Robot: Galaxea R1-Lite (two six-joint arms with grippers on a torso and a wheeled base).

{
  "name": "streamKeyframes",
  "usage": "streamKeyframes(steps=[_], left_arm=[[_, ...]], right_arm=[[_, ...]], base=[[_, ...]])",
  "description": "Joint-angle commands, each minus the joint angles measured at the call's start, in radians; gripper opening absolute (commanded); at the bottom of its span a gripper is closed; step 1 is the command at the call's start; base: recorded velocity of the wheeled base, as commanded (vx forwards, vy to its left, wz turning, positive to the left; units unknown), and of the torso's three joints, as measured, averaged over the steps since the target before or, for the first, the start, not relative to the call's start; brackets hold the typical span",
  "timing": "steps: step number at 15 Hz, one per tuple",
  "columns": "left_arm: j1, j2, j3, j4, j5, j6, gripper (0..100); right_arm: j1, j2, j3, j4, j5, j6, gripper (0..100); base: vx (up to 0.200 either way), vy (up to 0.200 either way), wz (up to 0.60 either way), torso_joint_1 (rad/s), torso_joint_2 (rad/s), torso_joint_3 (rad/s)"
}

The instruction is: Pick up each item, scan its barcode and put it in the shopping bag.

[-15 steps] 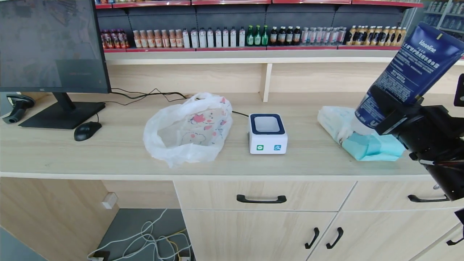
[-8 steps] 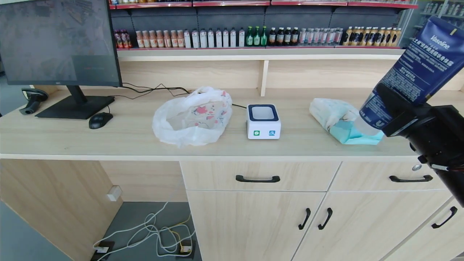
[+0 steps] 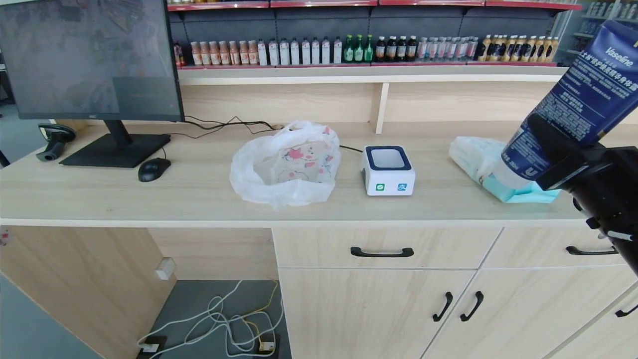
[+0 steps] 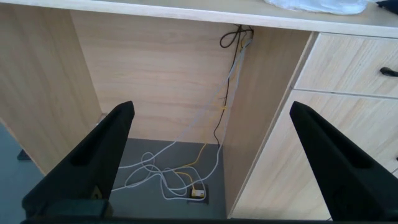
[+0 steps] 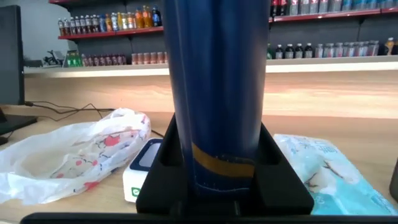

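Right end effector (image 3: 548, 149) grips lotion tube (image 3: 583, 94), right of scanner (image 3: 388, 170); barcode should squarely face scanner window; left end effector (image 4: 211, 109) gapes empty.

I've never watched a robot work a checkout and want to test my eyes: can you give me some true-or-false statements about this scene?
1. The right gripper holds a blue tube. True.
2. The scanner stands between the bag and the tissue pack. True.
3. The tube lies in the bag. False: it is in the gripper, raised at the right end of the counter, well apart from the bag.
4. The left gripper grips something. False: it is open and empty, facing the space under the counter.
5. The mouse lies right of the scanner. False: it lies left of the bag, by the monitor.
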Motion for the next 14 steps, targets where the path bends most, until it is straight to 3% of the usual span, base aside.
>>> streamKeyframes(steps=[1,3,11,14], left_arm=[[0.000,0.000,0.000,0.001,0.000,-0.001,100],[0.000,0.000,0.000,0.001,0.000,-0.001,100],[0.000,0.000,0.000,-0.001,0.000,0.001,100],[0.000,0.000,0.000,-0.001,0.000,0.001,100]], right_arm=[[0.001,0.002,0.000,0.002,0.000,0.001,0],[0.001,0.002,0.000,0.002,0.002,0.001,0],[0.019,0.002,-0.002,0.002,0.002,0.001,0],[0.019,0.000,-0.005,0.002,0.002,0.001,0]], base=[[0.000,0.200,0.00,-0.007,0.00,0.002],[0.000,0.200,0.00,0.005,0.00,0.005],[0.000,0.000,0.00,0.000,0.00,0.000],[0.000,0.000,0.60,-0.001,0.00,0.004]])
